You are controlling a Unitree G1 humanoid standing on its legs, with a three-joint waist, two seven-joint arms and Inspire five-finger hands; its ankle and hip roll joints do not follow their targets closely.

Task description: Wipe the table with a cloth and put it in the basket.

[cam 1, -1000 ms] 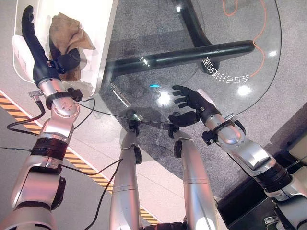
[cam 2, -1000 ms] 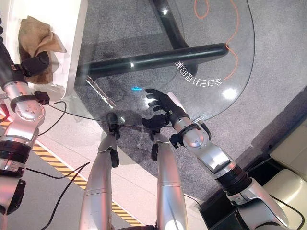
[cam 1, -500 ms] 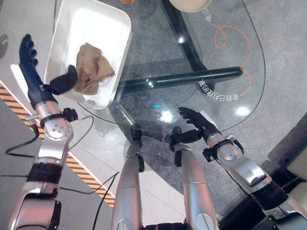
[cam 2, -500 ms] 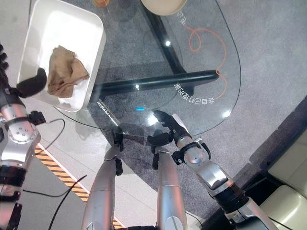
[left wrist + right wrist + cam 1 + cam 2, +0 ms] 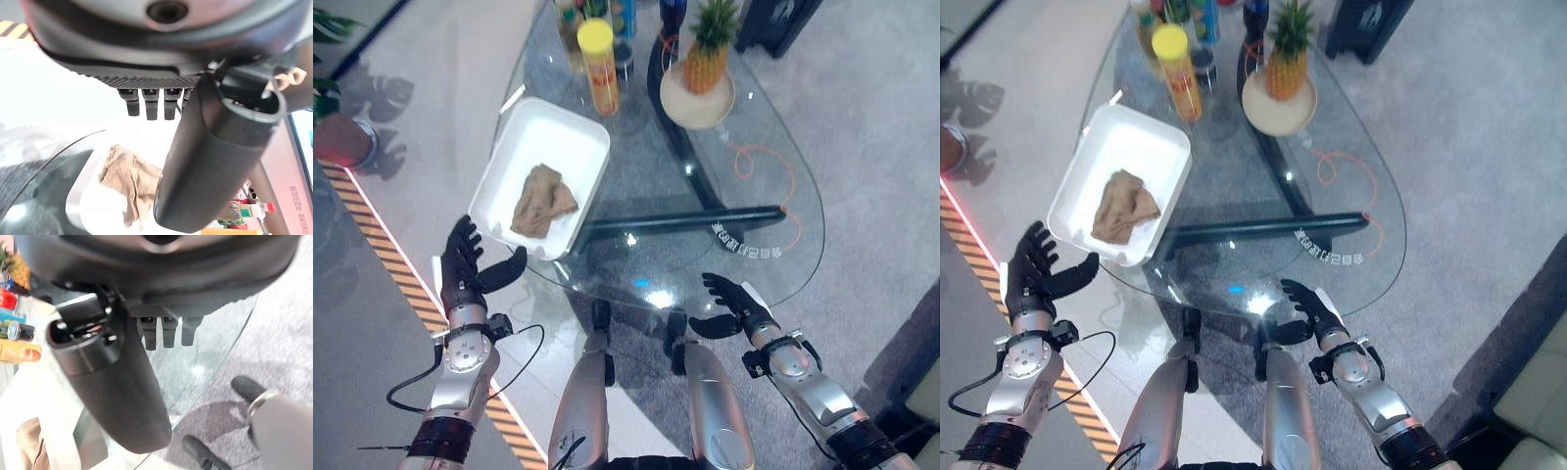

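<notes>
Bare glass lies between the white basket [image 5: 505, 172] and the table [image 5: 744, 211] edge; bottles [image 5: 598, 65] and pineapple [image 5: 708, 44] crowd the far end.

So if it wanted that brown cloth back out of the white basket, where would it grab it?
Probably from straight above, pinching the raised crumpled folds in the middle of the cloth. It lies bunched on the floor of the basket, whose walls block a sideways approach. The open left hand is nearest.

table [image 5: 773, 186]: clear glossy glass | basket [image 5: 570, 137]: smooth white plastic | cloth [image 5: 541, 199]: tan, crumpled, matt fabric
</notes>
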